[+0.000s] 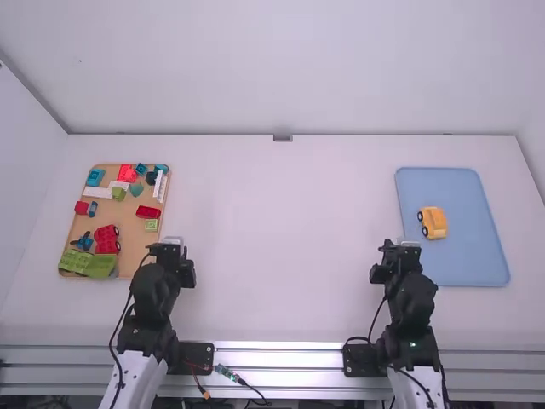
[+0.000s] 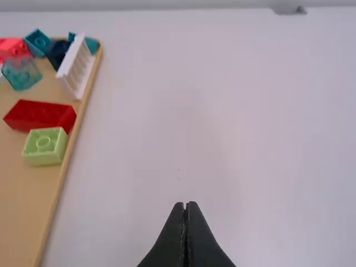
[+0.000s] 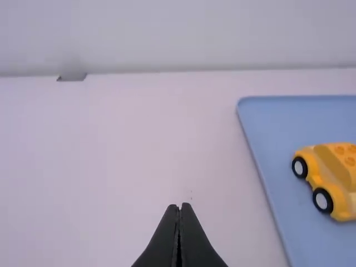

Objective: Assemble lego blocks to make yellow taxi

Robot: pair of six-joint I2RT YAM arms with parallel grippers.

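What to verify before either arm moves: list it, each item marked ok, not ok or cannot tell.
1. Left gripper empty: ok, its fingers are shut on nothing.
2. Right gripper empty: ok, also shut on nothing.
3. Grippers open for a pick: not ok, both are shut.
4. Left gripper over the wooden tray: not ok, it hangs beside it.
5. Car on its wheels on the blue tray: ok.
6. Taxi finished: cannot tell; the car's top shows bare studs, which may or may not need another block.
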